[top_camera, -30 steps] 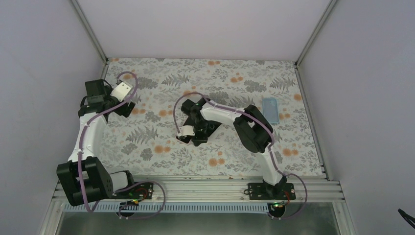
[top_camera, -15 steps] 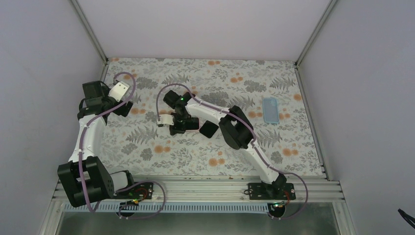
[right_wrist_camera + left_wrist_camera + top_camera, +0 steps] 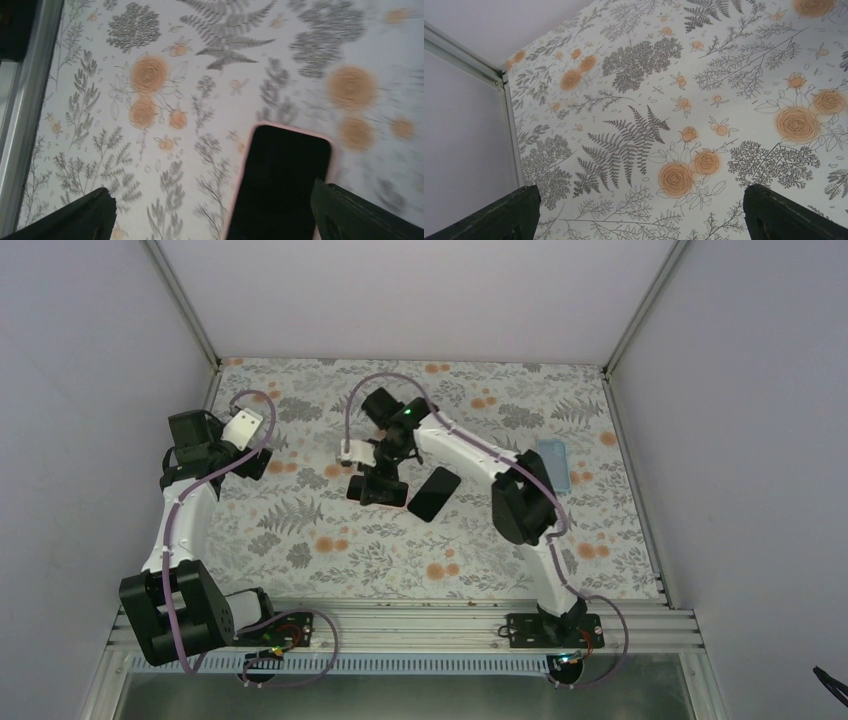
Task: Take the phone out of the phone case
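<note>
From the overhead camera, my left gripper [image 3: 256,462] hangs over the far-left part of the flowered tabletop [image 3: 300,530], close to the left edge and not far from the far-left corner. My right arm reaches in from the near edge and bends back toward the middle. My right gripper [image 3: 378,490] sits over the centre of the table, just left of the phone [image 3: 434,494]. The phone lies flat, dark face up, at a slant and about midway between the left and right edges. The phone case lies just left of it, partly hidden behind my right gripper, and it is not around the phone. In my left wrist camera, my two dark fingers [image 3: 499,215] stand at the bottom corners of the view. My left gripper [image 3: 639,192] is spread wide with nothing between its fingers, only printed ferns and orange roses on the cloth [image 3: 634,100] below. A metal frame rail [image 3: 508,125] runs along the left, where the table meets the wall. In my right wrist camera, my right gripper [image 3: 210,187] is likewise spread wide and has hold of nothing. The phone [image 3: 280,185] case lies on the cloth under it, black inside up with a thin pink rim. It sits closer to my right-hand finger [image 3: 360,215], and its lower end runs out of the bottom of the view. I cannot tell whether that finger touches it. A metal rail [image 3: 30,100] crosses the left side of this view.
</note>
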